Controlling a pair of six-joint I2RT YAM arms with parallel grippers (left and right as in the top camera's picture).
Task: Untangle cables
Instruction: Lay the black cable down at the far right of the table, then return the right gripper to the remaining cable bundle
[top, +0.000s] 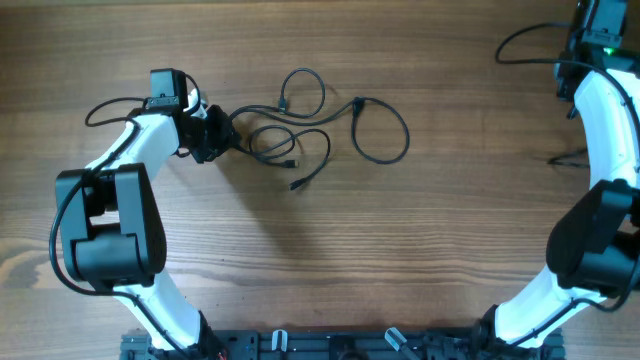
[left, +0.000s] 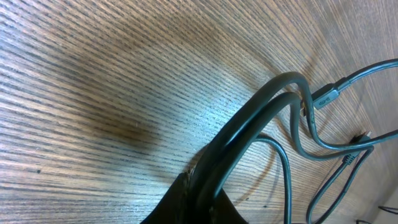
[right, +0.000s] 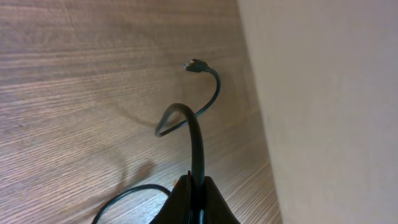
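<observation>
Left tool (left: 196, 190) clamps cables (left: 258, 106); right tool (right: 194, 186), cropped overhead, clamps another cable (right: 198, 143)

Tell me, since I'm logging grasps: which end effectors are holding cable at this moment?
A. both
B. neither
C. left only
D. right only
A: the left end effector is shut on two strands of the cables, and the right end effector is shut on a single cable that rises from between its fingers.
</observation>
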